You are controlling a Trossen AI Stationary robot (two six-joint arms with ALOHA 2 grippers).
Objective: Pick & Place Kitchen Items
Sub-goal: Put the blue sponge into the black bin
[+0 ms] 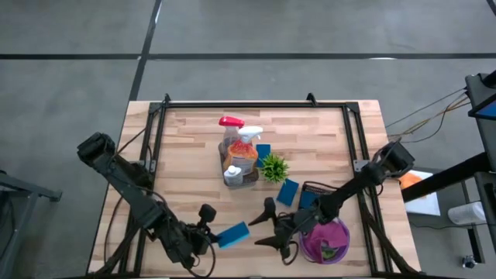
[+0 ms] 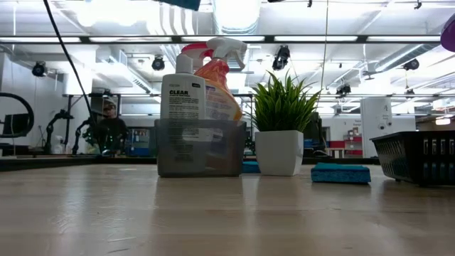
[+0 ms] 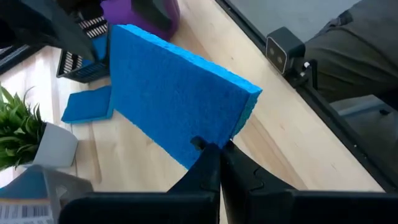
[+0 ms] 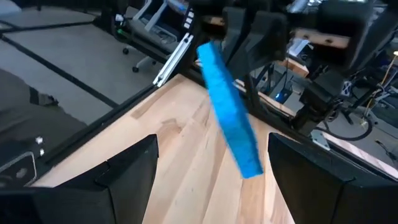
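My left gripper (image 1: pixel 211 232) is near the table's front edge, left of the middle, shut on a blue rectangular sponge (image 1: pixel 233 234) that hangs above the table. My right gripper (image 1: pixel 262 225) stands open just right of that sponge, its fingers pointing at it without touching; in the right wrist view the sponge (image 4: pixel 230 115) hangs ahead of its spread fingers. Two spray bottles (image 1: pixel 236 139) stand in a grey caddy (image 2: pixel 200 148) at the table's middle. More blue sponges (image 1: pixel 288 191) lie on the wood to the right of it. My left gripper pinches the sponge's near end (image 3: pixel 202 142) between its two fingers, which sit on the two broad faces. The fingers come from the table's left, slanting down. The sponge sticks out beyond them toward my right gripper, lifted clear of the table.
A small green plant in a white pot (image 1: pixel 273 167) stands right of the caddy. A black basket (image 1: pixel 319 192) and a purple round container (image 1: pixel 327 242) with cloth in it sit under my right arm. A black frame (image 1: pixel 155 147) runs along the table's edges.
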